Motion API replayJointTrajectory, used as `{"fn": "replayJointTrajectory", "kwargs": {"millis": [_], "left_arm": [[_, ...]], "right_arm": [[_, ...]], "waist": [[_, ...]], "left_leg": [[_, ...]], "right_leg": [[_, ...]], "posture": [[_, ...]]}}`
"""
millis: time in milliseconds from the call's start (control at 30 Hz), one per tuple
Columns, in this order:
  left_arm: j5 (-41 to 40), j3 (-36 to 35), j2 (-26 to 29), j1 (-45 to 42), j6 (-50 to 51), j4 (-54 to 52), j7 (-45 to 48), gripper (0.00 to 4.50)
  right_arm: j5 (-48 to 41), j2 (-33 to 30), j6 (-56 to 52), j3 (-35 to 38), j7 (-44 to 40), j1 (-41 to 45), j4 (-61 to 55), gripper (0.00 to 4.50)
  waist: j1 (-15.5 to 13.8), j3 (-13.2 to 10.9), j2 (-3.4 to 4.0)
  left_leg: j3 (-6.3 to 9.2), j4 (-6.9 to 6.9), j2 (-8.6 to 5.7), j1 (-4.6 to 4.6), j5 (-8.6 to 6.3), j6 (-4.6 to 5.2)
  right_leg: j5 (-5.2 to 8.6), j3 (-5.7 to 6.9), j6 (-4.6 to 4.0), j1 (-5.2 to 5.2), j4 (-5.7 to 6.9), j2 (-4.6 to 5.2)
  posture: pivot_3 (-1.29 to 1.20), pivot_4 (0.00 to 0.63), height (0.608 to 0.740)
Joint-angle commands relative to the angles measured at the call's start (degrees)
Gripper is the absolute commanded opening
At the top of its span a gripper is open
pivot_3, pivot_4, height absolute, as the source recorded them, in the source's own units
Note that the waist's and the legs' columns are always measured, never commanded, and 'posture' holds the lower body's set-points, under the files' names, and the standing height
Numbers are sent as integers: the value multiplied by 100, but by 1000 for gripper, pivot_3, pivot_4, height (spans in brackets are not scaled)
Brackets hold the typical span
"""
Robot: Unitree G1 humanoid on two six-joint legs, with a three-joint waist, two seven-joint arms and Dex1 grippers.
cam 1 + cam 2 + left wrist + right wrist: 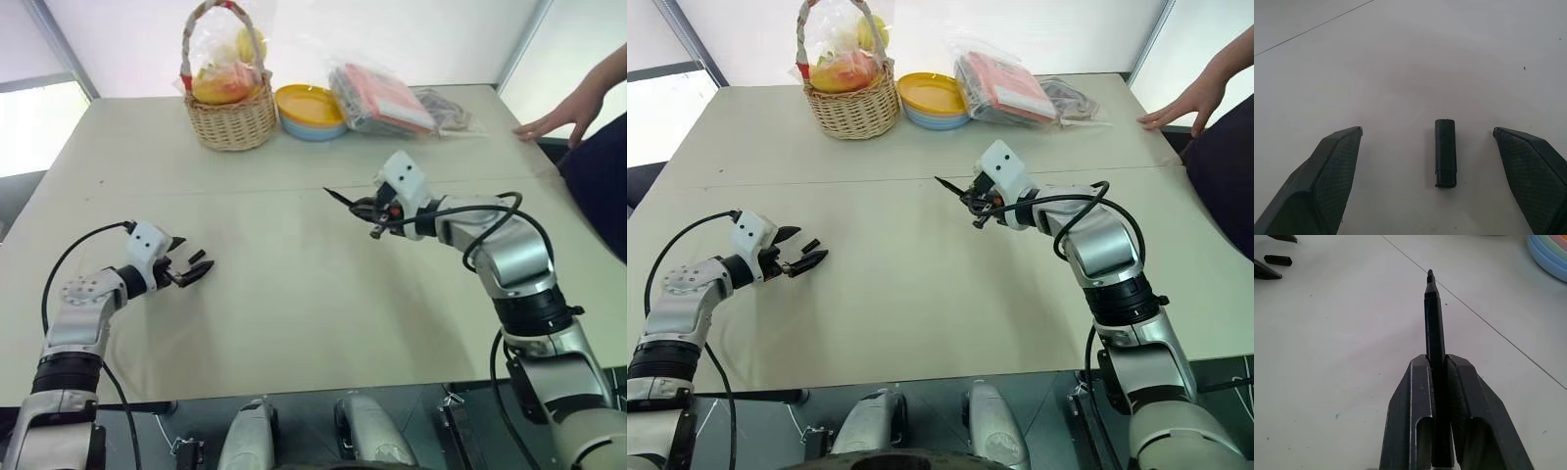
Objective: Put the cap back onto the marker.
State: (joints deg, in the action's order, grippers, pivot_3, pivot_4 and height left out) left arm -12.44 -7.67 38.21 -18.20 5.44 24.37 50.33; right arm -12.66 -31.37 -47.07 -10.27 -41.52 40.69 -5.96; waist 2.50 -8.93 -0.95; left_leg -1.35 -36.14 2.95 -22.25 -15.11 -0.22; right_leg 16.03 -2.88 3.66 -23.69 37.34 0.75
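Your left gripper [1427,142] stands wide open around the cap [1445,152], which lies on the table [294,284] untouched; your right gripper [1437,363] pinches the marker [1434,318], tip over bare tabletop, well apart from the basket [230,117]

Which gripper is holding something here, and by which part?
The right gripper clamps the thin black marker by its rear barrel, tip forward. The left gripper is open, the stubby black cap lying loose between its fingers.

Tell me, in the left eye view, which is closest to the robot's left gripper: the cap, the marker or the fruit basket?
From the left gripper:
1. Cap, between its open fingers.
2. Marker, held by the right gripper, across the table.
3. Fruit basket, at the far edge.
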Motion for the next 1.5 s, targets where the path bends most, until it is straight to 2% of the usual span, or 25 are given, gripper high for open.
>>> {"fn": "replayJointTrajectory", "kwargs": {"millis": [33,100,300,333,567,733,900,1000,1167,1333,1500], "left_arm": [[68,32,88,147,32,98,86,3974],[67,30,80,187,37,108,102,3257],[75,28,67,228,-5,195,113,176],[81,34,62,205,-24,242,111,28],[100,91,75,-157,-61,475,171,28],[4,142,307,-584,10,332,676,28],[-260,323,761,-1655,525,-174,1699,28],[-364,499,844,-2341,768,-174,2254,28],[-262,859,648,-3137,706,295,2842,28],[17,1136,184,-3487,137,1049,2938,28],[157,1242,-134,-3630,-223,1404,3000,28]], "right_arm": [[-87,15,32,191,17,40,-132,0],[-89,-12,31,191,0,35,-133,0],[-54,-68,95,185,-67,112,12,0],[-36,-80,128,178,-85,139,64,0],[28,-182,352,157,-216,232,320,0],[111,-415,663,46,-574,250,523,0],[349,-739,1254,-94,-1087,513,1195,0],[477,-747,1516,-147,-1247,694,1566,0],[590,-810,1925,-251,-1681,810,1792,0],[630,-963,2444,-407,-2429,1019,1767,0],[679,-782,2693,-589,-2856,1278,1885,0]], "waist": [[0,0,0],[5,0,0],[7,1,1],[7,1,1],[0,1,1],[-11,-1,-1],[-45,-4,-6],[-47,-4,-5],[-3,-4,2],[2,-5,3],[-5,-5,2]], "left_leg": [[0,0,0,0,0,0],[0,0,0,0,0,0],[0,2,3,20,0,0],[0,2,3,25,0,0],[-5,4,2,46,0,0],[-6,3,-1,39,0,0],[-3,-8,-7,-15,1,-1],[-8,-6,-13,-15,1,-1],[-10,1,-11,-14,0,0],[-10,1,-8,-15,0,0],[-11,-4,-8,-16,1,0]], "right_leg": [[0,0,0,0,0,0],[0,-1,0,0,0,0],[0,-4,-3,9,9,-6],[0,-3,-5,14,9,-8],[0,-4,-6,30,9,-8],[0,-4,-5,28,7,-14],[-2,3,-3,-10,0,-13],[-1,1,-2,-9,-6,-12],[0,0,1,-10,-12,-21],[1,-1,1,-19,-8,-25],[0,-2,1,-19,-3,-25]], "posture": [[0,150,740],[0,150,740],[0,150,740],[0,150,740],[0,150,740],[0,150,740],[0,150,740],[0,150,740],[0,150,740],[0,150,740],[0,150,740]]}}
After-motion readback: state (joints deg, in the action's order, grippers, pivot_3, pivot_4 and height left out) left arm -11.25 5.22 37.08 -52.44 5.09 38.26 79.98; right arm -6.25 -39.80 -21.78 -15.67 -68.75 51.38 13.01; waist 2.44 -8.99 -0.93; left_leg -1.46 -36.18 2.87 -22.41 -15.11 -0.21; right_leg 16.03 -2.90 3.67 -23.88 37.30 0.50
